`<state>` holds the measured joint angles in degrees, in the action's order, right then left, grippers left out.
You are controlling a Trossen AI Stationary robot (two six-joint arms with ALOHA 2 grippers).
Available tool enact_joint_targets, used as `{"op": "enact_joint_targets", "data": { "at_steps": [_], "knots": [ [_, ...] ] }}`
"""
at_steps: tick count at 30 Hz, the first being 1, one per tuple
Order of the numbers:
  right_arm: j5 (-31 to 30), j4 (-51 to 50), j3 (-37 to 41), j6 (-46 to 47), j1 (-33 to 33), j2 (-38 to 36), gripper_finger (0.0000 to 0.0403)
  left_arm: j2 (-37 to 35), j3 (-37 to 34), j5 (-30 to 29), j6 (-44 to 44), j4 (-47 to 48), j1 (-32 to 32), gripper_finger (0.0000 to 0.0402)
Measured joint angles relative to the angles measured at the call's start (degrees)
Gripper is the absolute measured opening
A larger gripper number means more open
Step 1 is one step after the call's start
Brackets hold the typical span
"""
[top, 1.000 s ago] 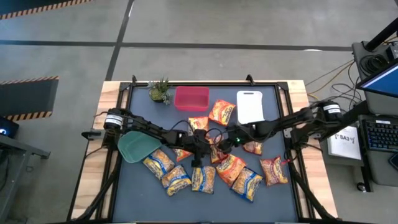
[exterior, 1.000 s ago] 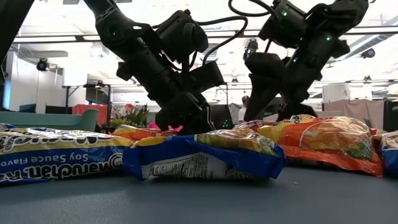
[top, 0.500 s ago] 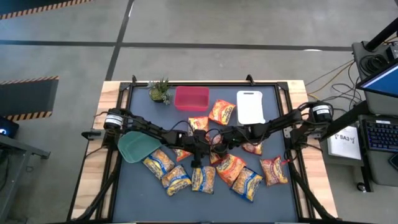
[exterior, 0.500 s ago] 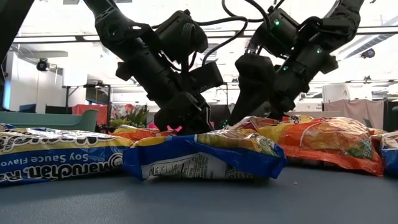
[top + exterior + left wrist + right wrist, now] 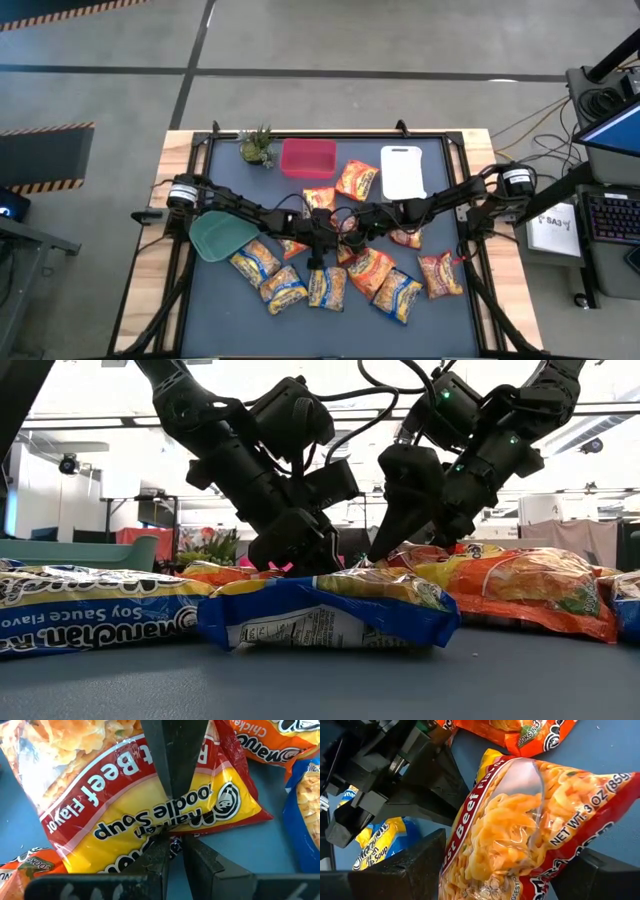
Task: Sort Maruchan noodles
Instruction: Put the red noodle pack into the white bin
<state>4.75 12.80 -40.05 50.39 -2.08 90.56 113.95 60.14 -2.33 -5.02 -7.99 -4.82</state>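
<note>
A red beef-flavour packet (image 5: 125,795) of the Maruchan noodles lies in the middle of the pile, also seen in the right wrist view (image 5: 520,820). My left gripper (image 5: 174,851) (image 5: 318,240) is shut on its edge. My right gripper (image 5: 505,865) (image 5: 352,235) is open, slanting down from the table's right, with one finger (image 5: 410,865) on each side of the same packet's other end. Orange packets (image 5: 357,180) and yellow-and-blue packets (image 5: 284,289) lie flat on the table around them. My left gripper pinches the red packet's edge (image 5: 170,834) between its two fingers, beside the yellow printed part. The fingers slant down from the table's left. Whether the packet is clear of the table I cannot tell. My right gripper: I cannot tell whether its fingers touch the packet's sides.
A pink bin (image 5: 308,157), a white cutting board (image 5: 402,171) and a small green plant (image 5: 257,146) stand along the far edge. A teal dish (image 5: 218,236) lies at the left under my left arm. Packets crowd the near half of the dark mat.
My right gripper has moved down and toward the table's left, tipping further down, until its fingers stand around the red packet's end. My left gripper has kept still with the packet's edge.
</note>
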Motion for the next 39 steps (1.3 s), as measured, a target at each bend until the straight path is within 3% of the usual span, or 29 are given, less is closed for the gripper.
{"op": "enact_joint_targets", "data": {
  "at_steps": [22,28,35,39],
  "knots": [
    [-1.7,0.1,0.0,0.0,0.0,0.0,0.0287,0.0,0.0,-0.2,0.2,-0.1,0.0,0.0038],
    [-0.7,-0.1,0.0,1.1,0.3,0.0,0.0231,0.0,0.0,0.0,0.2,-0.1,0.0,0.0038],
    [1.0,-0.4,0.0,2.5,1.4,0.0,0.0235,0.0,0.1,0.0,0.2,-0.2,0.0,0.0038],
    [1.6,-0.2,0.0,2.4,1.7,-0.1,0.0187,0.0,0.1,0.0,0.2,-0.2,0.0,0.0038]
  ]
}}
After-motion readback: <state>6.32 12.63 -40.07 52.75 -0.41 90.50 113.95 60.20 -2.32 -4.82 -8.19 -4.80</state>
